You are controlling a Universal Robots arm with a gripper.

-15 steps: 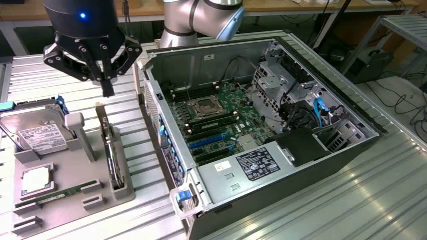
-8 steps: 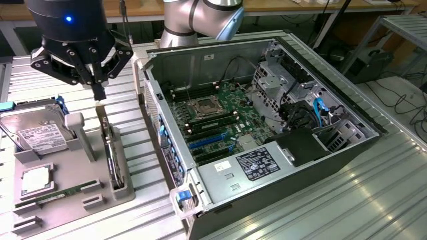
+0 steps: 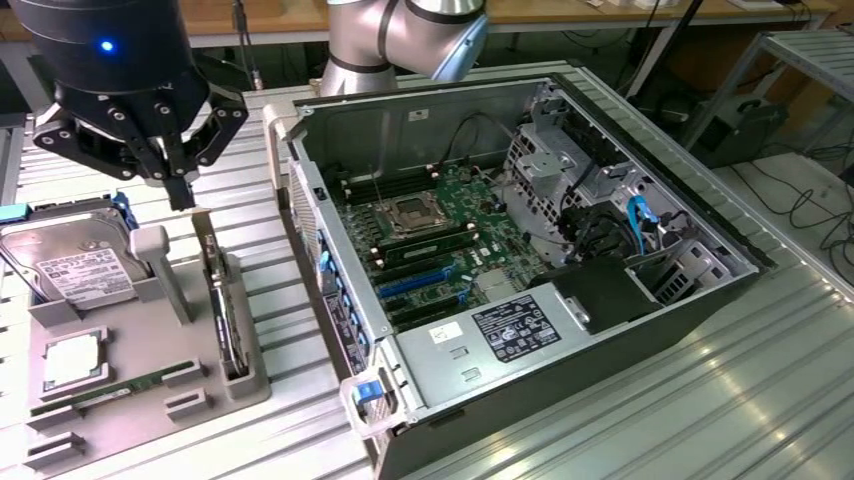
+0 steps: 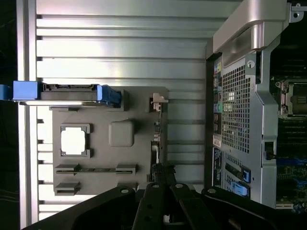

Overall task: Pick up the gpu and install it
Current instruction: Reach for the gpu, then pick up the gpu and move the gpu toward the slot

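The gpu (image 3: 227, 318) stands on its edge in a slot along the side of the grey holder tray (image 3: 174, 330) nearest the computer. In the wrist view the gpu (image 4: 155, 148) appears edge-on as a thin dark strip. My black gripper (image 3: 182, 192) hangs above the far end of the card, apart from it, shut with nothing between its fingers. The wrist view has the gripper (image 4: 160, 173) with its tips pressed together just over the card's edge. The open computer case (image 3: 534, 110) lies to the exterior view's right with the motherboard (image 3: 427, 235) and its blue slots exposed.
The tray (image 4: 110, 112) also carries a silver hard drive (image 3: 74, 265) with blue ends, a processor (image 3: 74, 362) and a green memory stick (image 3: 120, 387). A power supply (image 3: 514, 330) and drive cage (image 3: 561, 160) crowd the case. Ribbed metal table (image 3: 694, 390) surrounds everything.
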